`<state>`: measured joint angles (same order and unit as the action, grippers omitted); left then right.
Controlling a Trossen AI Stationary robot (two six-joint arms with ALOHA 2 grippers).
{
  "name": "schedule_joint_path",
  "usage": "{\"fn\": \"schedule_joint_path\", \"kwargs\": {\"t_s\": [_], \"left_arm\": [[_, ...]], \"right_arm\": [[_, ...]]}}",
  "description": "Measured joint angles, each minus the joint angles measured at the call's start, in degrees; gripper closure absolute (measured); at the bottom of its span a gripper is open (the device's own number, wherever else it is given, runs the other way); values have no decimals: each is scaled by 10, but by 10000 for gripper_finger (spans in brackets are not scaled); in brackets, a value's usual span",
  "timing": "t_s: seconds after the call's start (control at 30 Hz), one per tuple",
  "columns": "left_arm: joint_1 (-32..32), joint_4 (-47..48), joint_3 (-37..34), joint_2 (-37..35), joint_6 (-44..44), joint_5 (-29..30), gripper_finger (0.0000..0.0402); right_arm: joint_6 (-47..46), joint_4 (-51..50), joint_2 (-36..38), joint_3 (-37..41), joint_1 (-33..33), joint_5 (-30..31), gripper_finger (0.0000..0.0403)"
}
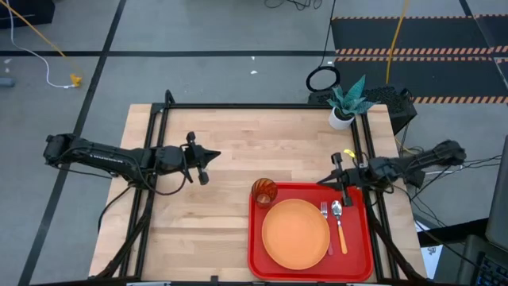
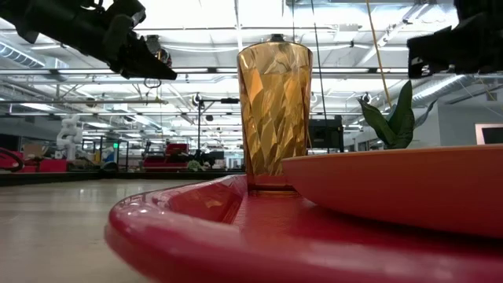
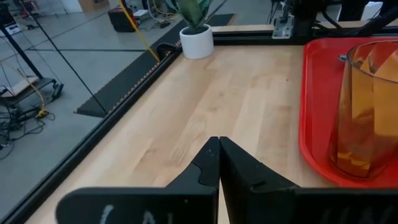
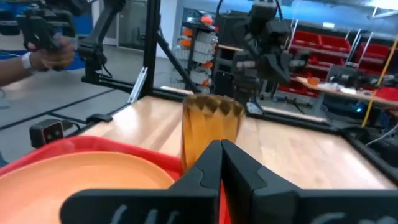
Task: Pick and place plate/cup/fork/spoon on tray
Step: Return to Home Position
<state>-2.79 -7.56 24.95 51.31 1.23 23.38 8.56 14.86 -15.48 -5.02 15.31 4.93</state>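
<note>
The red tray (image 1: pixel 262 266) lies at the table's near right. On it rest the orange plate (image 1: pixel 295 233), the amber cup (image 1: pixel 264 191) upright in its far left corner, and the fork (image 1: pixel 325 226) and the spoon (image 1: pixel 340 226) side by side to the plate's right. The cup also shows in the low view (image 2: pixel 273 110), the left wrist view (image 3: pixel 367 112) and the right wrist view (image 4: pixel 211 127). My left gripper (image 1: pixel 213 156) is shut and empty above the table, left of the tray. My right gripper (image 1: pixel 324 181) is shut and empty above the tray's far edge.
A white pot with a green plant (image 1: pixel 346 107) stands at the table's far right corner. A black frame (image 1: pixel 262 106) runs along the table's edges. Bare wood lies left of the tray. A person's hand (image 4: pixel 43 53) shows in the room beyond.
</note>
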Motion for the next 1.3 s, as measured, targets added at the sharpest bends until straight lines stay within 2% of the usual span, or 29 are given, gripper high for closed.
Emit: {"fn": "schedule_joint_path", "kwargs": {"t_s": [0.17, 0.4, 0.53, 0.83, 1.03, 1.2, 1.3], "left_arm": [[0, 0, 0, 0, 2, 0, 387], [0, 0, 0, 0, 2, 0, 397], [0, 0, 0, 0, 2, 0, 389], [0, 0, 0, 0, 4, 0, 397], [2, -11, 0, 0, 5, 1, 385], [2, -19, 0, 0, 2, 1, 397], [2, -18, 0, 0, 3, 1, 392]], "right_arm": [[-4, 46, -14, 21, -60, -60, 403], [-22, 23, -9, 23, -120, -115, 403], [-21, -12, 11, 23, -130, -80, 403], [-26, -81, 84, 24, -130, -78, 403], [-14, -126, 155, 24, -130, -80, 403], [-2, -127, 153, 23, -131, -79, 403], [-1, -129, 153, 23, -131, -80, 403]]}}
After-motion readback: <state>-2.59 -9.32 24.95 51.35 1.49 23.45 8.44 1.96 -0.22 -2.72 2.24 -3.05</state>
